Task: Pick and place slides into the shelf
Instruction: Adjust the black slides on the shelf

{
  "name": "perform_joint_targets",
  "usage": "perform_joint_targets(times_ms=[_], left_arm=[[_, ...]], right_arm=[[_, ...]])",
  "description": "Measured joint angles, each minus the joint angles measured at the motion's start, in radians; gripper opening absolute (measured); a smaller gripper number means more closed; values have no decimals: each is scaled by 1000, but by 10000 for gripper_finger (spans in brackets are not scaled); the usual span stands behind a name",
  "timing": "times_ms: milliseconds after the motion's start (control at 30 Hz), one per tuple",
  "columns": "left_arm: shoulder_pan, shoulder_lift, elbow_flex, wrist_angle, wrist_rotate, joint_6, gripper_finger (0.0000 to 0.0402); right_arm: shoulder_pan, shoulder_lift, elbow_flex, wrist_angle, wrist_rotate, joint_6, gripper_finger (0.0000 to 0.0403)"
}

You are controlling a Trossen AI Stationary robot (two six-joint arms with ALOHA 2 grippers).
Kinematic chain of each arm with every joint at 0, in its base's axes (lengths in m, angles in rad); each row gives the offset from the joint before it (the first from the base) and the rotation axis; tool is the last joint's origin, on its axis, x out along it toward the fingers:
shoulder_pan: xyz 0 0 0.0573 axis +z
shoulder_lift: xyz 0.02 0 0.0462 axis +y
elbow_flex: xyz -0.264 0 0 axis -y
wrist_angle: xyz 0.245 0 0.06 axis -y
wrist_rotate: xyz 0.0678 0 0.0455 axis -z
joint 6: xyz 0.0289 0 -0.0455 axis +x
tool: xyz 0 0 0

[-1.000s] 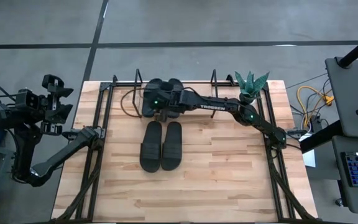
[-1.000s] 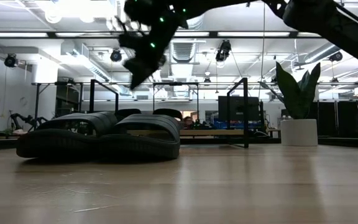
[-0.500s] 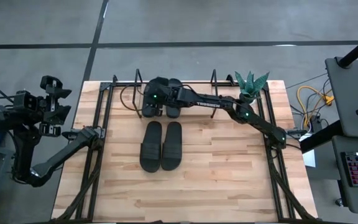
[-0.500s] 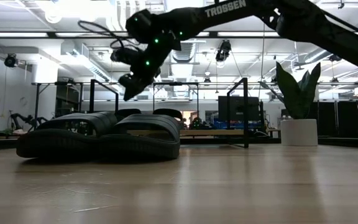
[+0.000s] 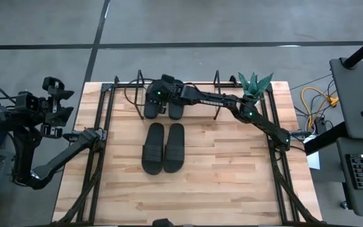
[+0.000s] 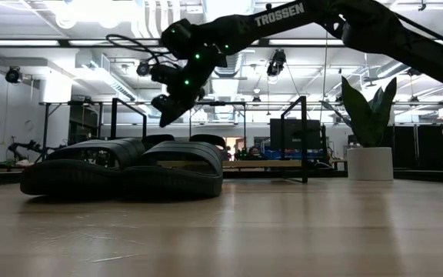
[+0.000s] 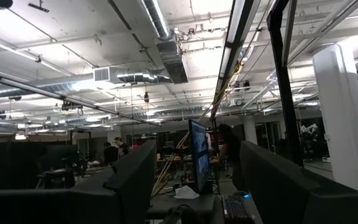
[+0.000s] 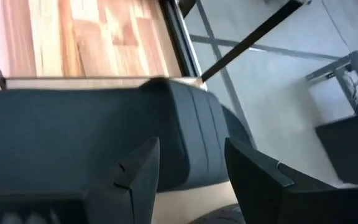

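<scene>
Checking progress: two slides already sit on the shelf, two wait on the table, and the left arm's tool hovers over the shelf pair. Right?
Not quite: it is the right arm's tool over the shelf pair, as the high view shows. The left tool is parked off the table's left edge. The other two slides do wait on the table.

Matt black rubbery slides (image 5: 164,147) lie on a smooth pale wood counter (image 5: 232,170); the shelf (image 5: 197,99) has thin black metal wire ends.
</scene>
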Motion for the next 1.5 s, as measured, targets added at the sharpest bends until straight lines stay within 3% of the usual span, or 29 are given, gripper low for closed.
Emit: perform_joint_targets(times_ms=[200, 633, 800, 1033, 1500], left_arm=[[0, 6, -3, -6, -11, 3, 217], [0, 6, -1, -11, -15, 0, 217], [0, 6, -1, -11, -15, 0, 217], [0, 7, -2, -13, -15, 0, 217], [0, 7, -2, -35, -26, 0, 217]], right_arm=[[4, 13, 0, -2, 2, -99, 171], [-10, 66, -2, 36, 59, -129, 157], [-11, 66, -2, 35, 58, -139, 123], [-12, 65, -2, 38, 59, -168, 19], [-4, 65, 10, 163, 23, -226, 9]])
